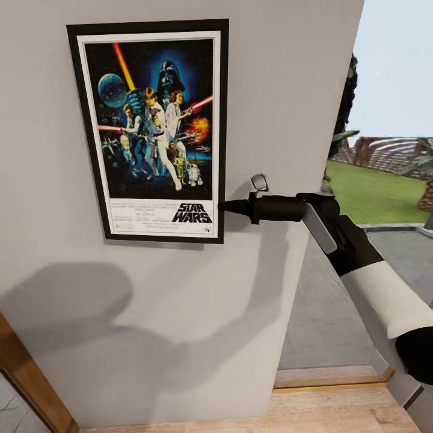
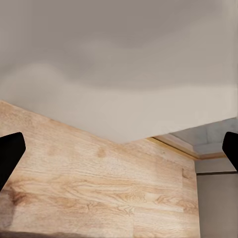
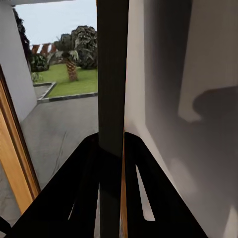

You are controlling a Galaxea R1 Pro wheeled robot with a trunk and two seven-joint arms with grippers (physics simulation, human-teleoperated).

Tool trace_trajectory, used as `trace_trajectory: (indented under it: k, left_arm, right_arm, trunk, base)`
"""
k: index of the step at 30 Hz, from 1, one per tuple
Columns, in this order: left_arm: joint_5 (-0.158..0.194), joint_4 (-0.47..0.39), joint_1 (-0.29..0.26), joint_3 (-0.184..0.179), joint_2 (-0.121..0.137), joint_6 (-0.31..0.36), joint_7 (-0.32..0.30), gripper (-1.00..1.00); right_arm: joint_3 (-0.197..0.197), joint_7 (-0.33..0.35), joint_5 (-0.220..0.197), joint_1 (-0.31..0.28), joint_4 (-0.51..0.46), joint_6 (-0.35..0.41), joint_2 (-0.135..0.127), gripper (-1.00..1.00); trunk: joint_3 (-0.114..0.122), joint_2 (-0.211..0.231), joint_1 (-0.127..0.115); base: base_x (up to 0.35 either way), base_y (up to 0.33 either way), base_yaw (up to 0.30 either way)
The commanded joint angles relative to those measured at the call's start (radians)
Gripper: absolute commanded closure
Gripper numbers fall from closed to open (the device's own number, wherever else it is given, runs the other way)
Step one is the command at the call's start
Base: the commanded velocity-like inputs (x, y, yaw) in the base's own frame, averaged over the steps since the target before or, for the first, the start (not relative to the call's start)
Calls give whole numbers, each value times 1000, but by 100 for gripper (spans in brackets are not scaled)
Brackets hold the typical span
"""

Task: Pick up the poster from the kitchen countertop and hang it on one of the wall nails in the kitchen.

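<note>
The right gripper [image 1: 224, 206] is clamped on the right edge of the poster [image 1: 153, 129], low down, flat against the wall [image 1: 282, 90]. It looks thin, stiff and light, so an edge pinch suits it. The left gripper [image 2: 119, 148] hangs with fingers apart over the wooden floor [image 2: 99, 188].

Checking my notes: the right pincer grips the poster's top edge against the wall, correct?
Not quite. The right pincer grips the poster at its right edge, near the bottom corner, not the top; the head view shows it. The poster does lie against the wall.
</note>
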Motion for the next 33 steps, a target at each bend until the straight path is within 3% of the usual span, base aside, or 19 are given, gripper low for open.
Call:
trace_trajectory:
  k: [1, 10, 18, 25, 33]
  left_arm:
    - [6, 0, -1, -8, 0, -6, -1, -100]
    - [6, 0, 0, -8, 0, -6, -1, -100]
    - [6, 0, -1, -8, 0, -6, -1, -100]
    - [6, 0, -1, -8, 0, -6, -1, -100]
    - [6, 0, -1, -8, 0, -6, -1, -100]
  right_arm:
    - [1, -3, 18, -2, 3, -6, -1, 100]
    - [1, 2, 17, 3, 2, -7, -1, 100]
    - [1, 7, 13, 49, -7, -9, -1, 100]
    - [1, 8, 13, 59, -9, -70, -1, 100]
    - [1, 8, 13, 62, -9, -83, -1, 100]
  trunk:
    - [-2, -2, 1]
    - [-2, -2, 1]
    - [-2, -2, 1]
    - [-2, -2, 1]
    - [-2, -2, 1]
  base:
    - [0, 0, 0]
    - [0, 0, 0]
    - [0, 0, 0]
    - [0, 0, 0]
    - [0, 0, 0]
